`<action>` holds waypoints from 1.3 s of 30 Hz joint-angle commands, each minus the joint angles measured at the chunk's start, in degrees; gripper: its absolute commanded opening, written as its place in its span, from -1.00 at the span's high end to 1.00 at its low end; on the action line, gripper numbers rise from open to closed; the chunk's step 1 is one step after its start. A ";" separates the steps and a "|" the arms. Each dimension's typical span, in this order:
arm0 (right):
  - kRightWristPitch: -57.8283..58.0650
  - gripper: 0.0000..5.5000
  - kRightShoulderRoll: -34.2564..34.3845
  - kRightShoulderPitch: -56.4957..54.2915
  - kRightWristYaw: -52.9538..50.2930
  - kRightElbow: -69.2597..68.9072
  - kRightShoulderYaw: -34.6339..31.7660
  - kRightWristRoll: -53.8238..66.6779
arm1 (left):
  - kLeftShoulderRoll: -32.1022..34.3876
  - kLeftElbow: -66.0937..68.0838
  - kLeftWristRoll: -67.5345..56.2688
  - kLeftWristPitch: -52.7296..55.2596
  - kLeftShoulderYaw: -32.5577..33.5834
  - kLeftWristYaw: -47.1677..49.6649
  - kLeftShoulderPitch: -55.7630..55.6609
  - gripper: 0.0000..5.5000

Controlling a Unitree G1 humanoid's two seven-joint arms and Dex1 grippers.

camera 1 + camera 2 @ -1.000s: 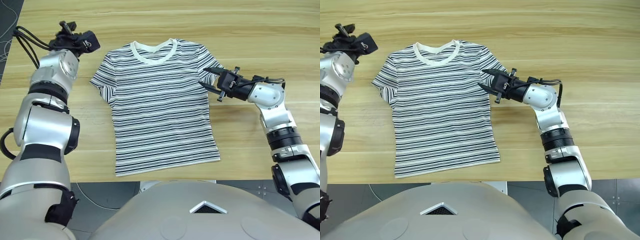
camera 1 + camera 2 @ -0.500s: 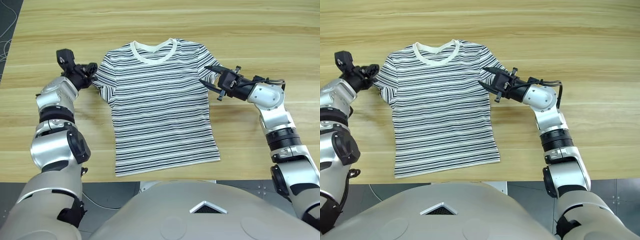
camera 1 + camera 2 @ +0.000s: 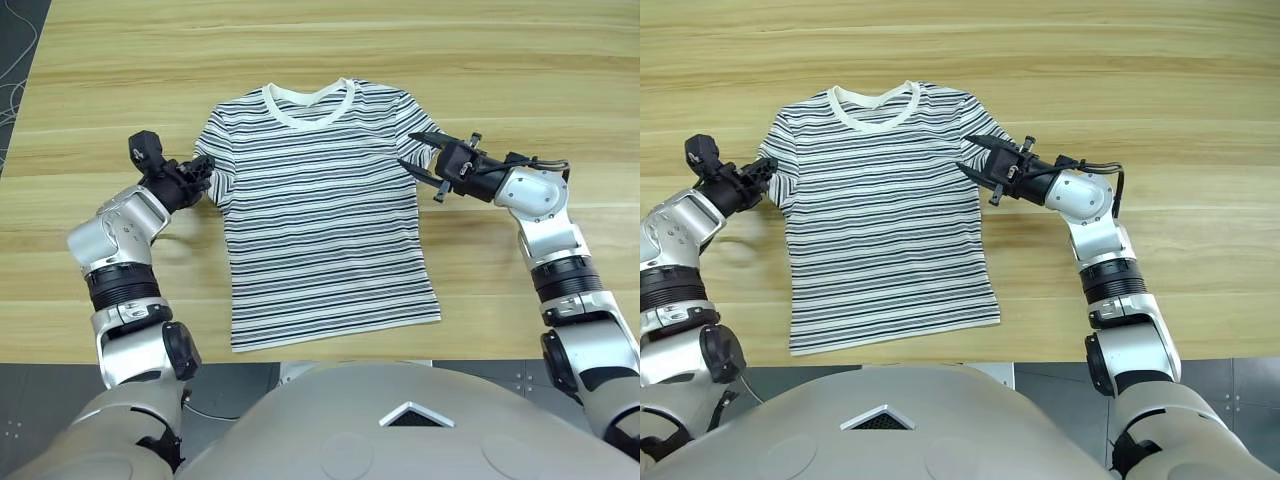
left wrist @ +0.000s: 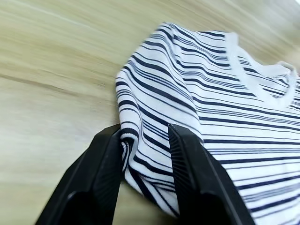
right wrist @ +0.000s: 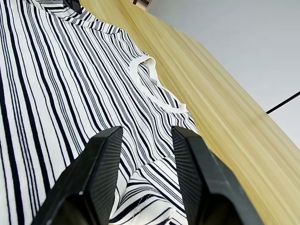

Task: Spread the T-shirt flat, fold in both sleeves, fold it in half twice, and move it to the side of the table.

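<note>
From the head camera I see the T-shirt (image 3: 320, 210) lying flat on the wooden table (image 3: 520, 60), collar away from me, with dark floor (image 3: 12, 110) beyond the table's left edge. The left gripper (image 3: 203, 170) sits at the left sleeve (image 3: 215, 150). The right gripper (image 3: 417, 160) hangs over the right sleeve (image 3: 412, 125), released. In the left wrist view, parted fingers (image 4: 105, 164) straddle the sleeve hem. In the right wrist view, spread fingers (image 5: 101, 164) hover over stripes.

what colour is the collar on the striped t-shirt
Plain cream collar; clearest in the left eye view.
</note>
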 commanded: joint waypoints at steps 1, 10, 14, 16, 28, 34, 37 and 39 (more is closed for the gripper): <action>0.61 0.31 -0.16 -0.20 -0.10 0.20 -0.20 -0.07 | -1.77 2.72 0.42 2.50 -0.31 2.16 1.73 0.40; 0.04 0.29 -0.23 -0.81 -0.20 1.47 -0.24 -0.34 | -1.70 14.02 1.85 -3.65 -0.59 3.18 -1.28 0.70; -0.14 0.29 -0.26 -0.99 -0.20 1.84 -0.20 -0.43 | -1.61 14.91 1.50 -4.25 -0.82 2.92 -1.99 0.95; -0.15 0.29 -0.27 -1.06 -0.26 1.83 -0.24 -0.44 | -1.60 14.11 1.05 -3.87 -0.75 2.90 -2.26 0.96; -0.32 0.29 0.73 -1.74 -0.89 2.05 -0.08 -0.30 | -0.37 0.65 -1.96 -1.44 1.93 4.96 -6.37 0.96; -0.41 0.29 1.08 -2.09 -0.90 2.32 0.31 -0.64 | -1.04 -1.15 -2.23 -1.72 0.91 4.68 -7.27 0.96; -0.51 0.29 0.82 -2.15 -0.67 2.32 0.24 -0.61 | -1.97 -3.84 -2.57 -0.62 -0.30 4.51 -6.91 0.96; -0.54 0.29 0.77 -2.36 -0.54 2.43 0.24 -0.58 | -3.04 -5.88 -2.38 0.27 -2.10 4.22 -6.43 0.96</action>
